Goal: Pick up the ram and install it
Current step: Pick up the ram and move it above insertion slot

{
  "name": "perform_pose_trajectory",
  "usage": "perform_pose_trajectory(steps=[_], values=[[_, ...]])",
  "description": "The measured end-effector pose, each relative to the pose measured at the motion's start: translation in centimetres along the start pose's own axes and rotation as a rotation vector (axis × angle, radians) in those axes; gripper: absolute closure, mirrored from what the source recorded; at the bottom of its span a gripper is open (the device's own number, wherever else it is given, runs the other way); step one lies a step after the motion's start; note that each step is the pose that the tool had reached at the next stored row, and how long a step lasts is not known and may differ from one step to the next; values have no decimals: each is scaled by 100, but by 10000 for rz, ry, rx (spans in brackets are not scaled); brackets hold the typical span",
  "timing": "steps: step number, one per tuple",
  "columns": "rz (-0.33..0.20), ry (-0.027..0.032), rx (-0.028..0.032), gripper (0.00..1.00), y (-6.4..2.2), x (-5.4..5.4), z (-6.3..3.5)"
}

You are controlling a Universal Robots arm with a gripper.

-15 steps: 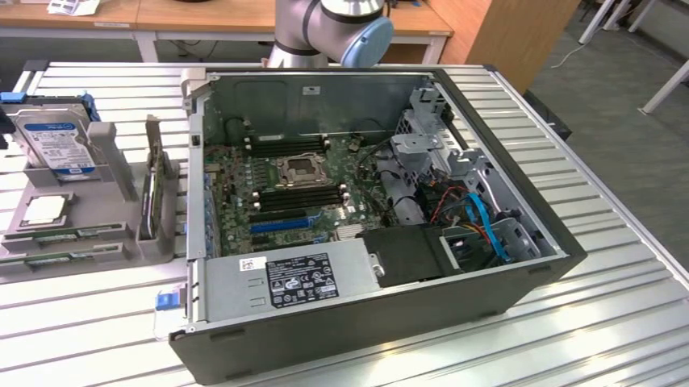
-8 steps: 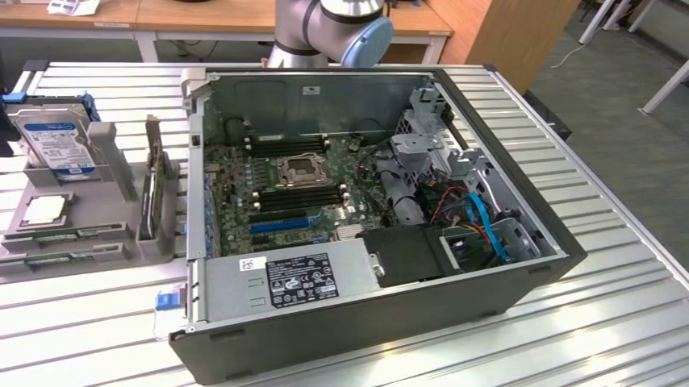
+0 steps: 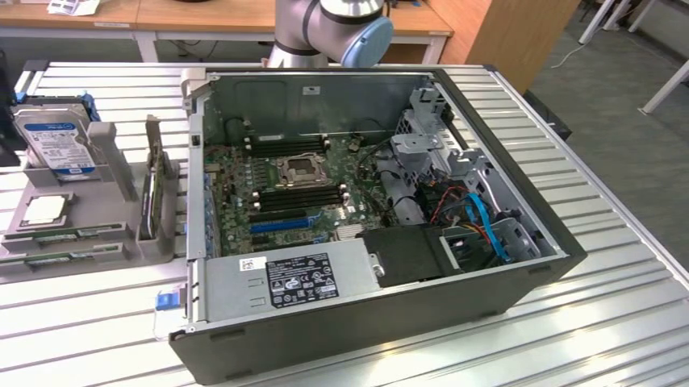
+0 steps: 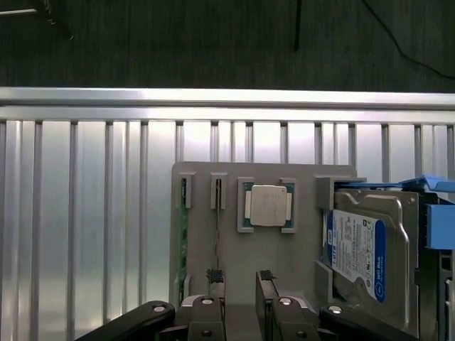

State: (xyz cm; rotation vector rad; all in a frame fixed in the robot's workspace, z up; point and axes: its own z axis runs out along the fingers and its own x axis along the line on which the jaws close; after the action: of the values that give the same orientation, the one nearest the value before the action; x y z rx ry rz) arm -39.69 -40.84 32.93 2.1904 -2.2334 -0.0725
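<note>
Two ram sticks stand on edge in slots of a grey holder [image 4: 302,234]. One ram stick [image 4: 183,241] [image 3: 48,260] shows its green edge in the slot nearest the holder's rim. The other ram stick [image 4: 217,231] [image 3: 64,235] is a thin line beside the processor chip [image 4: 268,206]. My gripper [image 4: 240,277] hangs above the holder, open, with nothing between its fingers. One fingertip [image 4: 215,275] is over the end of the second stick. The open computer case [image 3: 517,278] shows black memory slots [image 3: 302,197] on its motherboard.
A silver hard drive [image 4: 359,256] [image 3: 54,137] with a blue-white label leans in the holder. A broader green card [image 3: 156,193] stands upright in the holder, at its side nearest the case. The arm's base [image 3: 323,24] rises behind the case. The slatted metal table [image 4: 85,213] surrounds it all.
</note>
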Motion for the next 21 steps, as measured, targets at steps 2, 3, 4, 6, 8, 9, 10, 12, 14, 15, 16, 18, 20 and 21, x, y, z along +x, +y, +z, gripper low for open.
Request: perform_pose_trajectory(steps=[2, 3, 4, 6, 8, 9, 10, 12, 14, 15, 16, 18, 20, 21], values=[[0, 0, 1, 69, -1, 1, 36], [0, 0, 0, 69, -2, 1, 54], [0, 0, 0, 69, -3, 2, 72], [0, 0, 0, 69, -4, 3, 109], [1, -1, 1, 69, -6, 3, 145], [0, 0, 1, 69, -7, 4, 163], [0, 0, 1, 69, -7, 4, 181], [0, 0, 1, 69, -9, 5, 219], [0, 0, 0, 69, -11, 6, 254], [0, -1, 1, 69, -11, 6, 262], [0, 1, -1, 69, -11, 6, 262], [1, 2, -1, 69, -11, 6, 262], [1, 0, 0, 69, -11, 6, 262], [0, 0, 0, 69, -11, 6, 263]])
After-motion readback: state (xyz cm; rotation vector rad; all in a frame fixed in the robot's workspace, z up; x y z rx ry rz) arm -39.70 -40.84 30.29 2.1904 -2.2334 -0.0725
